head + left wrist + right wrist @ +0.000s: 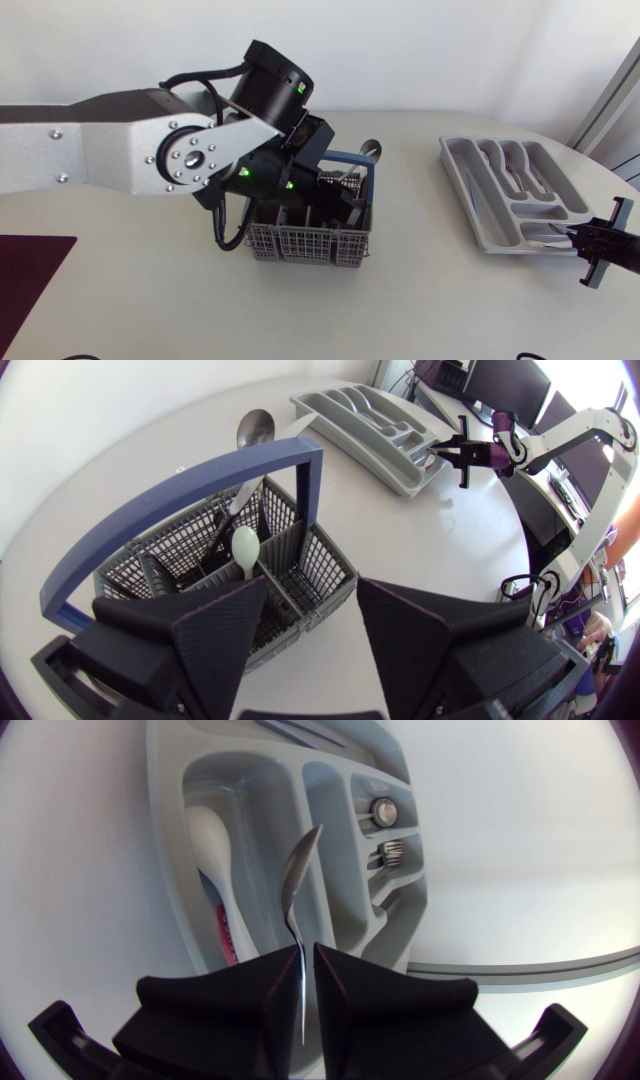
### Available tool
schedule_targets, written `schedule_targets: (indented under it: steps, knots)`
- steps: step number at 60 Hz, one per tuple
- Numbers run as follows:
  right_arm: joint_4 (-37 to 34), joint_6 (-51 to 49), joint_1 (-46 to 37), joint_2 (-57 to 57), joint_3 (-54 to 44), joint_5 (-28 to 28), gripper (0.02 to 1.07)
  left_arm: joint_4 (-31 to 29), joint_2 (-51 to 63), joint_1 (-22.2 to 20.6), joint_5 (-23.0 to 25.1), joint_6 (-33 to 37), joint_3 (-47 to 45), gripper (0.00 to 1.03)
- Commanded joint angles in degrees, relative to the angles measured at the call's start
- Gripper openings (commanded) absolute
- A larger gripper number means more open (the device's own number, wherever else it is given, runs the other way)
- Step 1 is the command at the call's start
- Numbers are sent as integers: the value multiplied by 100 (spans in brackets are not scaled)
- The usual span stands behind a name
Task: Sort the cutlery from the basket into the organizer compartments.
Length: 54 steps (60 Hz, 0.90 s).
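Note:
The grey mesh basket (pixel 300 243) with a blue handle (pixel 190 495) stands mid-table. A white spoon (pixel 245 545) and a metal spoon (pixel 255 428) stick up out of it. My left gripper (pixel 312 590) hangs open just above the basket's near compartments, touching nothing. At the right lies the grey organizer (pixel 470 205), which holds several pieces. My right gripper (pixel 307 955) is at the organizer's near end, shut on the handle of a metal spoon (pixel 297 880). That spoon's bowl points out over a short compartment. A white spoon (pixel 212 845) lies in the same compartment.
My left arm (pixel 110 150) covers much of the basket in the head view. A dark mat (pixel 30 275) lies at the table's left front. The organizer sits close to the table's right edge, with bare table between it and the basket.

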Motion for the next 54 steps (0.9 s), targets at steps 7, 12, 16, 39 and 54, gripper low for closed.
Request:
schedule_targets:
  steps: [7,12,16,39,54]
  knots:
    - [44,-202,69,-170,-299,94,58,23,22,2,-47,102,-223,63]
    - [9,-184,78,-346,-413,147,68,23,-5,2,-47,111,-231,63]
    - [-97,-175,78,-513,-483,156,75,23,-57,11,-47,111,-240,63]
    - [-510,-149,113,-909,-527,411,91,5,-224,20,-47,128,-372,63]
    - [-2145,1371,236,-1919,27,147,96,32,-233,125,-38,155,-416,63]
